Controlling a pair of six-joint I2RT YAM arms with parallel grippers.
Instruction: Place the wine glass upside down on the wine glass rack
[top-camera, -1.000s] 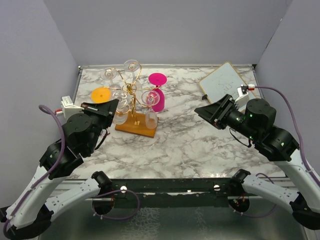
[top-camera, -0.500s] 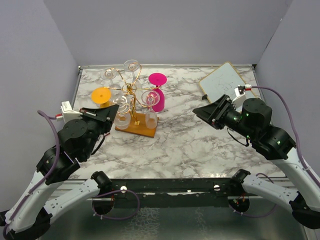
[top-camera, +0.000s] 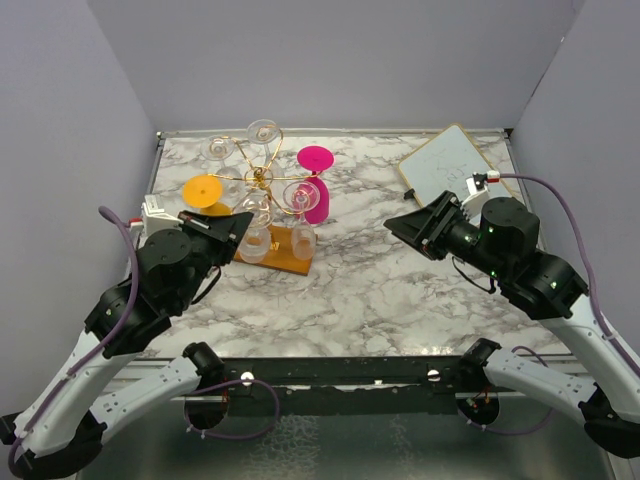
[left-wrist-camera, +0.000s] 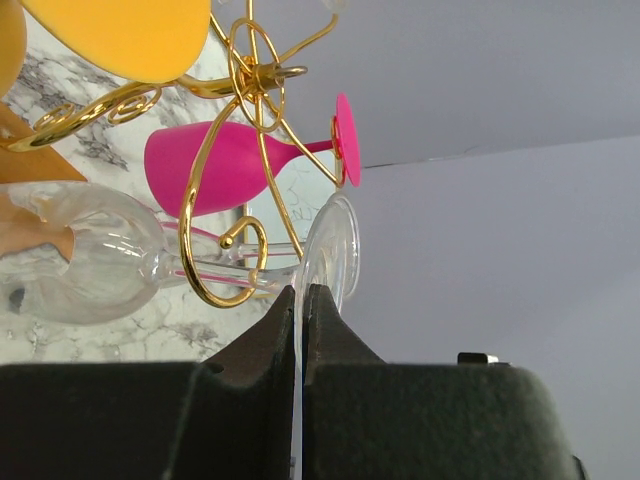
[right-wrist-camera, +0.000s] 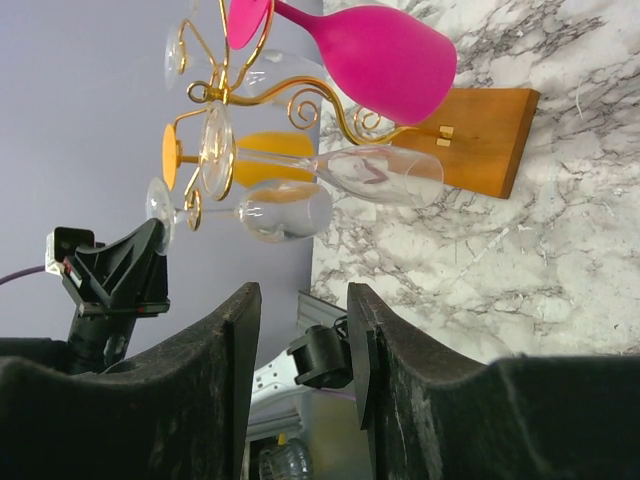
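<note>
Wine glass (left-wrist-camera: 105, 262) beside outstretched left claw (left-wrist-camera: 301, 293)

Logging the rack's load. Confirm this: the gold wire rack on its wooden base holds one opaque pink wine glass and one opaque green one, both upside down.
Wrong colour: the top external view shows an opaque orange wine glass, not green. The gold wire rack holds it and the opaque pink wine glass, both upside down.

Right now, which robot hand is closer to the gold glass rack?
Left. The left gripper is right beside the rack; the right gripper hangs far off to its right.
</note>
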